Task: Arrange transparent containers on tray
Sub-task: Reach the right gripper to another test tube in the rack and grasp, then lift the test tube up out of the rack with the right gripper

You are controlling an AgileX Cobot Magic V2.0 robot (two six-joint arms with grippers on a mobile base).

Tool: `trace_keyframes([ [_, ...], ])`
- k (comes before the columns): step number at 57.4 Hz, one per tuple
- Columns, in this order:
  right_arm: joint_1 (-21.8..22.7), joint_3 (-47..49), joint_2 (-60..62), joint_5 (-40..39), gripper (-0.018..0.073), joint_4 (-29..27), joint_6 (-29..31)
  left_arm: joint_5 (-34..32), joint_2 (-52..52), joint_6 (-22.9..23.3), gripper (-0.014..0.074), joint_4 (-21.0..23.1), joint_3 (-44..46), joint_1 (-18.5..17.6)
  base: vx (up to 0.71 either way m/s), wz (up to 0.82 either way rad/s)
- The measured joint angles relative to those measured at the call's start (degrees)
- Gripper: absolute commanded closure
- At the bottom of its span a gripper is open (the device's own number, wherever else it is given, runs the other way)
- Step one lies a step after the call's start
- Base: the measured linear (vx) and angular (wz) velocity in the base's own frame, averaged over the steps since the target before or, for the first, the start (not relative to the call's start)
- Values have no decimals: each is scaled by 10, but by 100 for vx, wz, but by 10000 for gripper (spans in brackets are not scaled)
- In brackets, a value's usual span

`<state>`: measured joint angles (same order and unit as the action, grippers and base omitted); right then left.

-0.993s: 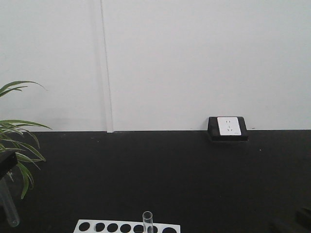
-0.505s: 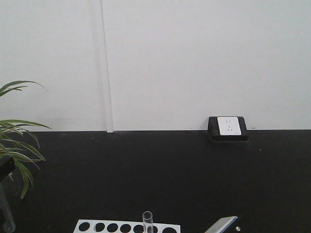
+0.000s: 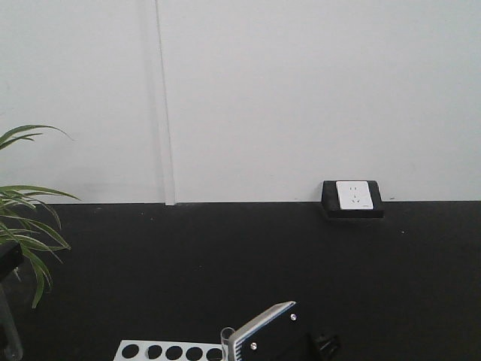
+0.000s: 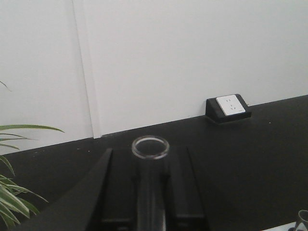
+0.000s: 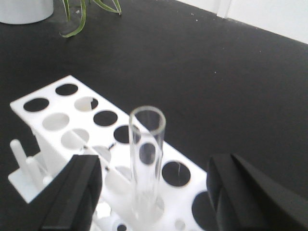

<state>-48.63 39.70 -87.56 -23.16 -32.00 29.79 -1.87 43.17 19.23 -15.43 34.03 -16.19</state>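
A clear test tube (image 4: 150, 190) stands upright between the black fingers of my left gripper (image 4: 147, 155), which is shut on it. In the front view that tube (image 3: 9, 335) hangs at the far left edge. A second test tube (image 5: 146, 144) stands in a hole of the white rack (image 5: 53, 120). My right gripper (image 5: 155, 161) is open around it, one finger (image 5: 72, 192) on each side, not touching. The same tube's rim (image 3: 227, 333) shows beside the right arm (image 3: 274, 335) in the front view. The tray is out of view.
The white rack (image 3: 169, 351) has several empty round holes. A green plant (image 3: 26, 218) leans in at the left. A black box with a white wall socket (image 3: 353, 197) sits at the back of the black tabletop (image 3: 225, 263).
My right arm has come in from the lower right and moved down and left until it reached the tube in the rack. The left gripper with its tube has sunk slightly at the left edge.
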Motion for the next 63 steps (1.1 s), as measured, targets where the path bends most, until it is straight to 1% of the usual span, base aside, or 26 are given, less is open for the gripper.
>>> trace_keyframes([
  [14, 0, 25, -43, -23, 27, 0, -3, 0, 0, 0, 486, 0, 0, 0, 0, 0],
  [20, 0, 25, -52, -36, 34, 0, -19, 0, 0, 0, 486, 0, 0, 0, 0, 0],
  [27, 0, 26, -61, -50, 64, -1, -39, 0, 0, 0, 486, 0, 0, 0, 0, 0],
  [38, 0, 26, -72, -53, 150, -1, -62, 0, 0, 0, 486, 0, 0, 0, 0, 0],
  [63, 0, 26, -73, -55, 411, 0, -64, 0, 0, 0, 486, 1, 0, 0, 0, 0],
])
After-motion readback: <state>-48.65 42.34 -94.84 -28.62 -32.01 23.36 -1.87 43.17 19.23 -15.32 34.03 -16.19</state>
